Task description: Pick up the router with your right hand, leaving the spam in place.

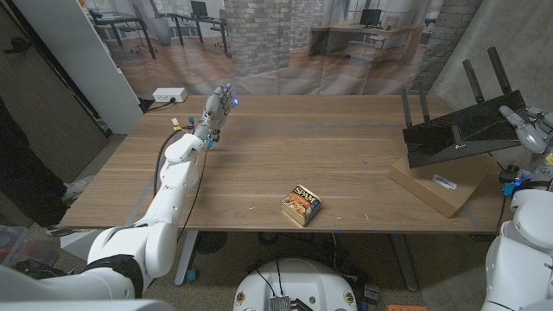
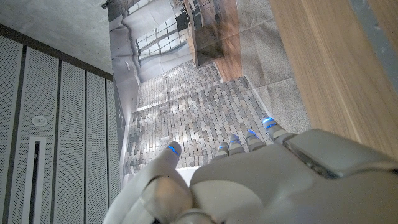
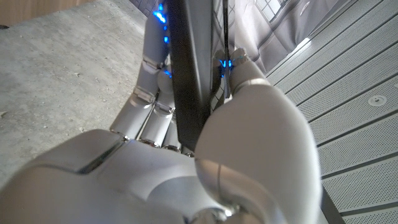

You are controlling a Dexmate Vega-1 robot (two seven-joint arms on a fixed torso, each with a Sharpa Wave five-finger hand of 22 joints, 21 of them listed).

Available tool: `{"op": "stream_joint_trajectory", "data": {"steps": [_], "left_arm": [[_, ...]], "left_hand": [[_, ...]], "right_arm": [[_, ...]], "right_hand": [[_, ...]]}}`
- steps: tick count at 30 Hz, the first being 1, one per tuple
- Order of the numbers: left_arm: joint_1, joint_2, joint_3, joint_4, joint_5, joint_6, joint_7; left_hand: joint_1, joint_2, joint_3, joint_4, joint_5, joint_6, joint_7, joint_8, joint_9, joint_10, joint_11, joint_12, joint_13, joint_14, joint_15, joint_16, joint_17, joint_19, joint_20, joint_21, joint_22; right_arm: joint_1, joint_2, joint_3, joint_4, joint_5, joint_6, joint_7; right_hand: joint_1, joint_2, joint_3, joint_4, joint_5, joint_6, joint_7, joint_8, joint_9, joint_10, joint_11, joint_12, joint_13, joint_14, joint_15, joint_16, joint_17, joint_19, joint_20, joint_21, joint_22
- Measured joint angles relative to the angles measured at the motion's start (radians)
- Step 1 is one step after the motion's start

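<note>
The black router [image 1: 454,130], with its antennas pointing up, hangs tilted at the table's right end, just over a flat cardboard box [image 1: 436,186]. My right hand [image 1: 529,125] grips its right edge. In the right wrist view the fingers [image 3: 152,93] and thumb of that hand [image 3: 186,162] clamp the router's thin dark edge [image 3: 186,74]. The spam can [image 1: 301,205] lies near the front edge at the middle of the wooden table [image 1: 346,138], far from both hands. My left hand [image 1: 219,108] is raised at the back left, fingers apart and holding nothing, as the left wrist view of the hand [image 2: 249,180] confirms.
A white power strip [image 1: 169,95] sits at the table's back left corner. A dark-clad figure stands at the left picture edge [image 1: 22,173]. Bare wood stretches between the spam and the cardboard box.
</note>
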Motion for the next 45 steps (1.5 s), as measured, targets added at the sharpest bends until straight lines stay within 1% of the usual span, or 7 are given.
{"op": "stream_joint_trajectory", "data": {"steps": [17,18,19,21,32,42,45], "left_arm": [[0.003,0.023,-0.003,-0.007,-0.021,0.003,-0.031],[0.001,0.026,-0.003,-0.005,-0.022,0.003,-0.034],[0.000,0.027,-0.004,-0.003,-0.023,0.002,-0.037],[-0.003,0.030,-0.004,0.000,-0.024,0.000,-0.043],[-0.028,0.049,-0.013,0.036,-0.026,-0.008,-0.081],[-0.060,0.064,-0.026,0.090,-0.026,-0.023,-0.135],[-0.071,0.068,-0.031,0.110,-0.025,-0.029,-0.154]], "left_hand": [[0.000,0.000,-0.003,-0.003,0.000,0.000,0.000,0.000,0.000,0.000,0.000,0.000,0.000,0.000,0.000,0.000,0.000,0.006,-0.002,0.000,0.000],[0.000,0.000,-0.003,-0.003,0.000,0.000,0.000,0.000,0.000,0.000,0.000,0.000,0.000,0.000,0.000,0.000,0.000,0.006,-0.002,0.000,0.000],[0.000,0.000,-0.003,-0.003,0.000,0.000,0.000,0.000,0.000,0.000,0.000,0.000,0.000,0.000,0.000,0.000,0.000,0.006,-0.002,0.000,0.000],[0.000,0.000,-0.003,-0.003,0.000,0.000,0.000,0.000,0.000,0.000,0.000,0.000,0.000,0.000,0.000,0.000,0.000,0.006,-0.002,0.000,0.000],[0.000,0.000,-0.003,-0.003,0.000,0.000,0.000,0.000,0.000,0.000,0.000,0.000,0.000,0.000,0.000,0.000,0.000,0.006,-0.002,-0.007,0.000],[0.000,0.000,-0.003,-0.003,0.000,0.000,0.000,0.000,0.000,0.000,0.000,0.000,0.000,0.000,0.000,0.000,0.000,0.009,0.002,-0.007,0.000],[0.000,0.000,-0.003,-0.003,0.000,0.000,0.000,0.000,0.000,0.000,0.000,0.000,0.000,0.000,0.000,0.000,0.000,0.009,0.002,-0.007,0.000]], "right_arm": [[0.002,0.016,-0.034,-0.015,-0.016,0.074,-0.024],[0.002,0.017,-0.037,-0.017,-0.021,0.079,-0.025],[0.002,0.019,-0.040,-0.019,-0.023,0.083,-0.027],[0.002,0.022,-0.045,-0.021,-0.027,0.088,-0.030],[-0.002,0.048,-0.077,-0.033,-0.068,0.132,-0.060],[-0.020,0.081,-0.106,-0.047,-0.107,0.176,-0.093],[-0.027,0.094,-0.119,-0.053,-0.120,0.186,-0.101]], "right_hand": [[0.000,0.000,-0.004,0.004,0.000,0.011,-0.004,-0.005,0.009,0.000,0.000,0.002,0.006,0.000,0.000,0.001,0.000,-0.005,0.005,0.021,-0.009],[0.000,0.000,-0.004,0.004,0.000,0.011,-0.004,-0.006,0.009,0.000,0.000,0.002,0.006,0.000,0.000,0.001,0.000,-0.009,0.009,0.025,-0.009],[0.000,0.000,-0.004,0.004,0.000,0.012,-0.002,-0.006,0.009,0.000,0.000,0.002,0.008,0.000,0.000,0.001,0.001,-0.036,0.004,0.025,-0.010],[0.000,0.000,-0.004,0.004,0.000,0.013,-0.002,-0.007,0.009,0.000,0.000,0.002,0.009,0.000,0.000,0.001,0.001,-0.038,0.002,0.027,-0.013],[0.000,0.000,-0.004,0.004,0.005,0.013,-0.002,-0.007,0.012,-0.001,-0.001,0.002,0.010,0.000,0.000,0.001,0.001,-0.042,-0.002,0.037,-0.018],[0.000,0.000,-0.004,0.004,0.005,0.012,-0.002,-0.014,0.016,-0.002,-0.002,0.002,0.010,0.000,0.000,-0.005,0.000,-0.047,0.004,0.044,-0.022],[0.000,0.000,-0.009,0.008,0.005,0.014,-0.004,-0.015,0.016,-0.002,-0.002,0.002,0.010,0.000,0.000,-0.005,0.000,-0.048,0.002,0.045,-0.023]]}}
